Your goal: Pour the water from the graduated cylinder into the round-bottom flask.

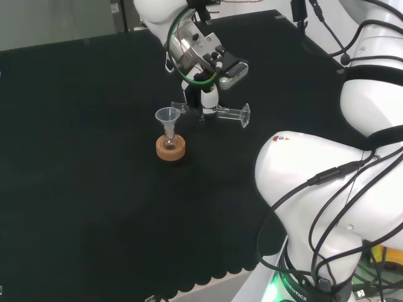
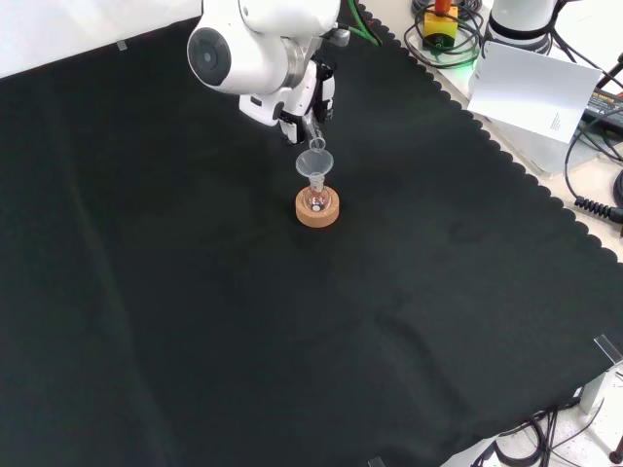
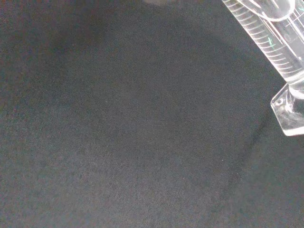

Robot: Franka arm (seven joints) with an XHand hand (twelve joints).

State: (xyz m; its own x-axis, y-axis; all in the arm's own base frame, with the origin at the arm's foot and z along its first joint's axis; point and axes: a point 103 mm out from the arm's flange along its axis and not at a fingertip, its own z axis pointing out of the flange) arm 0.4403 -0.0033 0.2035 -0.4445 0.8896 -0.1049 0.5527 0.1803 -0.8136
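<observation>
Half done, we judge: our fingers [image 1: 210, 100] curl round the graduated cylinder [image 1: 228, 114], tipped level, mouth beside the flask's funnel [image 1: 167, 116].

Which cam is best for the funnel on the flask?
Head view: the funnel stands clear against black cloth, seated in the flask. Front view shows it too, but right under the arm's link. Wrist view has the graduated cylinder instead.

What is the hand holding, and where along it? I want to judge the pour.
The hand holds the graduated cylinder about mid-barrel, tipped roughly level, its base pointing away from the funnel in the flask.
</observation>
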